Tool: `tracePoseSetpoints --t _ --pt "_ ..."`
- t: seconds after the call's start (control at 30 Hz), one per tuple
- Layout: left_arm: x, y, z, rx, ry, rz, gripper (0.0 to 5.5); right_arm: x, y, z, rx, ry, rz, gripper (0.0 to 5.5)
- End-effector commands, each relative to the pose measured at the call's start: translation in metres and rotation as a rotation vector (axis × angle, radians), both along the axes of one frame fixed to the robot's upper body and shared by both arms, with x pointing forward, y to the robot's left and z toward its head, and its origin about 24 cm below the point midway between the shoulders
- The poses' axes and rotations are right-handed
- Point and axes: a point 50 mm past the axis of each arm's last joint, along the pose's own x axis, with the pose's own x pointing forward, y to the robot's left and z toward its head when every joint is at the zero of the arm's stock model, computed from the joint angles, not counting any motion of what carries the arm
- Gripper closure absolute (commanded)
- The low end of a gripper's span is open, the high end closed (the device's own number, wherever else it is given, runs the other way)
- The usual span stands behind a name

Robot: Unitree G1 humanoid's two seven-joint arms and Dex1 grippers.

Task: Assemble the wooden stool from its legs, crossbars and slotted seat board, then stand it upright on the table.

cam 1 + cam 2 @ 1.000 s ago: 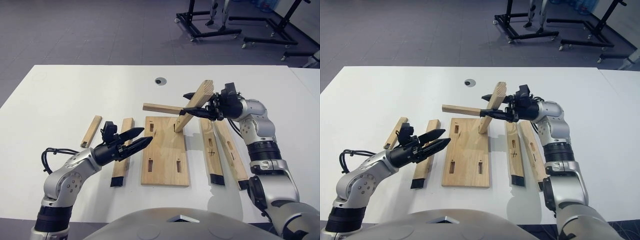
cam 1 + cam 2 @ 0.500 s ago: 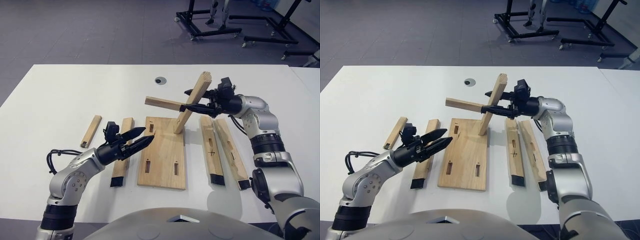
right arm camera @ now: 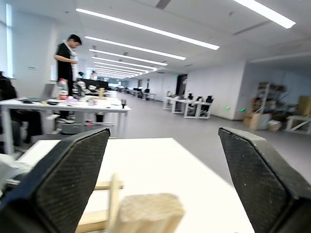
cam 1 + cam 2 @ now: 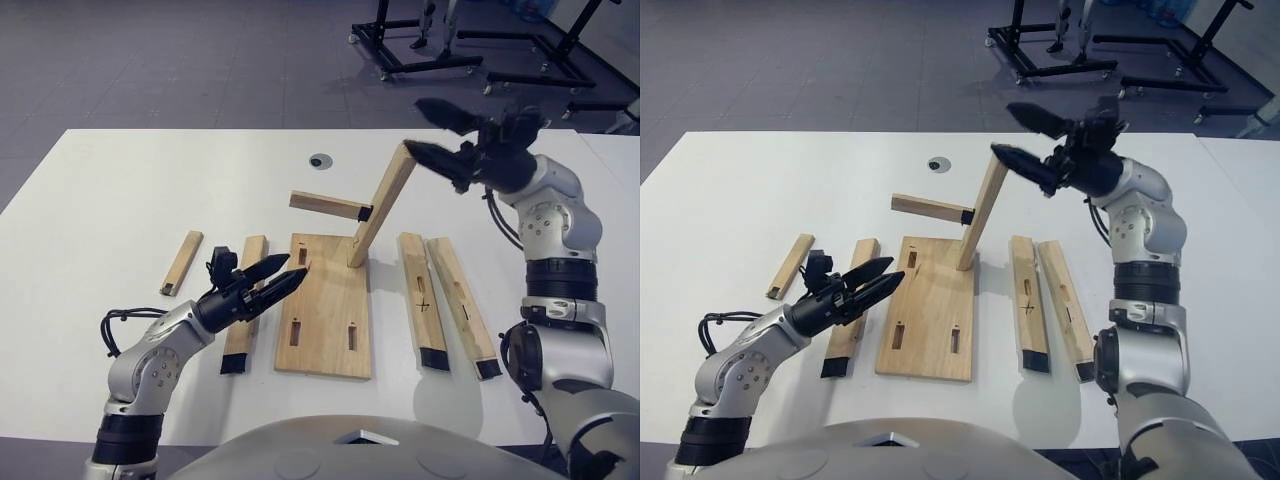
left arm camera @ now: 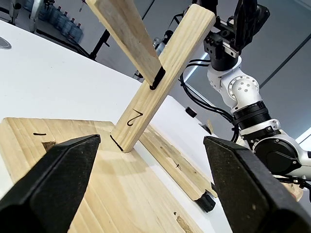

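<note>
Stool leg (image 4: 378, 208) and right gripper (image 4: 420, 128) meet near the far right part of the table (image 4: 120, 180). The gripper hangs over the leg's top end with its two fingers spread wide and nothing between them. The lower finger lies right at the wood, but whether it touches cannot be told. The leg stands tilted, with its foot set in the slot at the far right corner of the seat board (image 4: 325, 310). A crossbar (image 4: 325, 205) juts from the leg's middle toward the table's left edge, level above the board's far edge.

The left gripper (image 4: 296, 267) hovers low at the board's left edge, beside the far left slot. Its fingers (image 5: 73, 165) are parted and empty, and they point at the foot of the leg. Under this arm a loose leg (image 4: 245, 300) with a black foot lies flat along the board's left side. A short crossbar (image 4: 182, 262) lies farther toward the table's left edge. Two more legs (image 4: 420, 298) lie flat side by side just right of the board, their black feet toward the near edge. A round grommet (image 4: 319, 160) sits in the tabletop toward the far edge.
</note>
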Motion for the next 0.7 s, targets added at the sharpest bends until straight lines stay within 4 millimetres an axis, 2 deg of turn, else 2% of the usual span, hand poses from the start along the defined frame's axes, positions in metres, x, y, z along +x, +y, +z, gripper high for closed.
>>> tracePoseSetpoints --t 0.03,0.3,0.43,0.57,0.7 --pt "0.001 0.002 -0.002 0.003 -0.001 0.016 1.61 -0.006 -0.004 0.005 0.033 -0.024 -0.024 1.38" --pt "0.001 0.003 -0.004 0.008 0.008 0.042 1.61 -0.038 0.023 -0.025 -0.042 0.071 0.150 1.38" --pt "-0.003 0.002 -0.006 -0.001 0.016 0.042 1.61 -0.040 0.027 -0.037 -0.071 0.123 0.165 1.38" --pt "-0.002 0.002 -0.006 -0.006 0.018 0.052 1.61 -0.035 0.029 -0.025 0.010 0.106 0.135 1.38" --pt "-0.004 0.000 -0.008 -0.011 0.026 0.061 1.61 -0.037 0.026 -0.008 0.087 0.048 0.103 1.38"
